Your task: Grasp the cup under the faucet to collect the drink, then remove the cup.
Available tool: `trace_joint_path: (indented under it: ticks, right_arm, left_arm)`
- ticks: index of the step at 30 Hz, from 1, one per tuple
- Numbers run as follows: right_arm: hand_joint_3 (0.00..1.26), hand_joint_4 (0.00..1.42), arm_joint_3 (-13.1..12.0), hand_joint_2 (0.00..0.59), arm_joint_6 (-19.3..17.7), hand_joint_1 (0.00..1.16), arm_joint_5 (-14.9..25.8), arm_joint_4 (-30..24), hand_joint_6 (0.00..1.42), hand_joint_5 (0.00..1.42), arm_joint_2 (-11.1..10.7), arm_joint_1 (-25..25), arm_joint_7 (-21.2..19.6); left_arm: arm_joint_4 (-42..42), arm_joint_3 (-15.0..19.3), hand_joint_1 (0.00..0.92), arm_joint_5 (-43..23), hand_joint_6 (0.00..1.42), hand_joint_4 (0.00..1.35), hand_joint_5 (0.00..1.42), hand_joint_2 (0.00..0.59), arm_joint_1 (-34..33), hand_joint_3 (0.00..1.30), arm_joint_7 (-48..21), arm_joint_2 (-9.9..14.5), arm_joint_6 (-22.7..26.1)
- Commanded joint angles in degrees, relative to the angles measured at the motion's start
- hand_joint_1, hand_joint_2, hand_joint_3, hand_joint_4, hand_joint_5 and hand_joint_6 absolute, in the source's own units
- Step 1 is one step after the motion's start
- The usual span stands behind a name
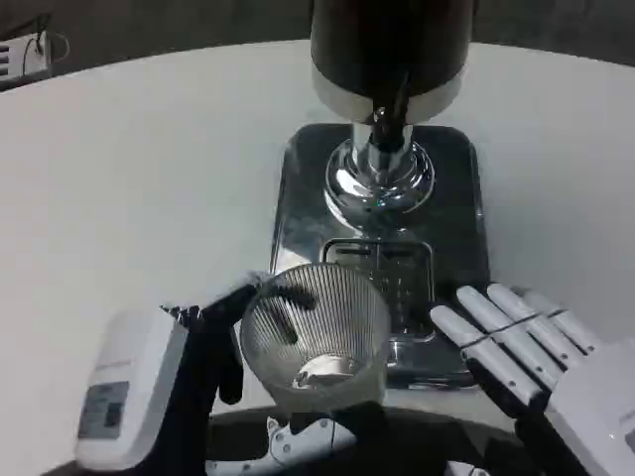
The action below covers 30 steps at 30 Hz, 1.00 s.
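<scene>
- Currently left hand (213,342) grips ribbed clear cup (316,337), fingers wrapped round its side
- Cup is held up above front edge of dispenser tray (298,198), short of faucet (387,119)
- Right hand (526,342) spread, holding nothing, beside tray, above bench (129,169)

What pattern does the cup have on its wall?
Fine vertical ribs on clear material; the cup shows best in the head view.
</scene>
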Motion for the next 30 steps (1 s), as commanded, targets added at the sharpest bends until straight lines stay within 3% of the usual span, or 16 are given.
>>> trace_joint_path:
  ticks: [1, 20, 30]
  right_arm:
    - [0.14, 0.07, 0.0, 0.537, 0.0, 0.15, 0.5, -0.3, 0.15, 0.1, 0.2, 0.1, 0.3]
    - [0.15, 0.07, 0.3, 0.536, 0.9, 0.15, 0.3, 0.2, 0.15, 0.11, 0.5, -0.4, 0.4]
    - [0.15, 0.07, -1.1, 0.536, 1.5, 0.16, 0.5, -0.7, 0.15, 0.11, 0.2, 1.5, 0.3]
  left_arm:
    - [-1.3, 0.1, 0.774, 0.0, 1.42, 1.08, 1.2, 0.0, 0.3, 0.99, 0.0, -0.2, -0.3]
    - [0.4, 0.5, 0.774, 0.2, 1.42, 1.08, 1.2, 0.0, -1.5, 0.99, 0.4, -0.4, 0.2]
    - [7.8, 2.4, 0.774, 0.7, 1.42, 1.08, 1.2, 0.0, -9.2, 0.99, 1.6, 0.7, 1.4]
